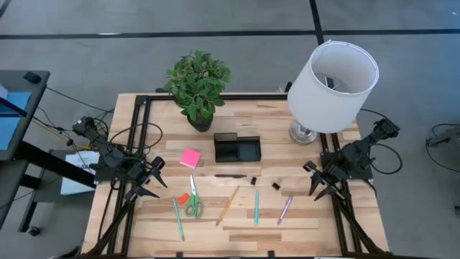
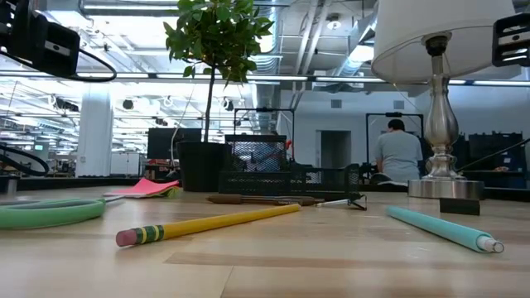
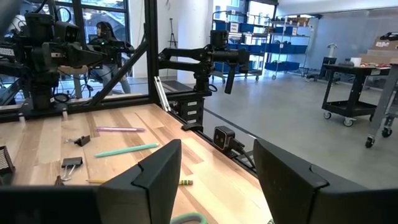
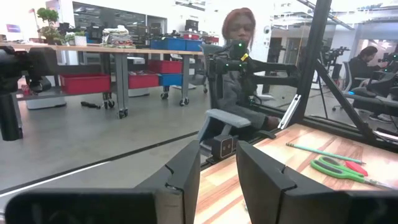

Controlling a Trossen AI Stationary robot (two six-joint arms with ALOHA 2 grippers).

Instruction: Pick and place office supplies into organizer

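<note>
The black divided organizer [image 1: 237, 149] stands at the table's middle, in front of the plant pot. On the wood lie the pink sticky-note pad [image 1: 190, 158], green-handled scissors [image 1: 193, 203] beside a red bit [image 1: 183, 197], two teal pens [image 1: 177, 218] [image 1: 256, 206], a yellow pencil [image 1: 228, 204], a pink pen [image 1: 284, 209], a dark pen [image 1: 230, 175] and small black clips [image 1: 276, 186]. My left gripper [image 1: 154, 180] hangs open over the table's left side, left of the scissors. My right gripper [image 1: 316, 183] hangs open over the right side, right of the pink pen. Neither touches anything.
A potted plant [image 1: 198, 86] stands at the far edge behind the organizer, and a white-shaded lamp [image 1: 330, 79] at the far right. Black frame rails run along the table's edges. A person [image 4: 239, 68] sits beyond the table's left side; another person [image 2: 397, 153] is in the room behind.
</note>
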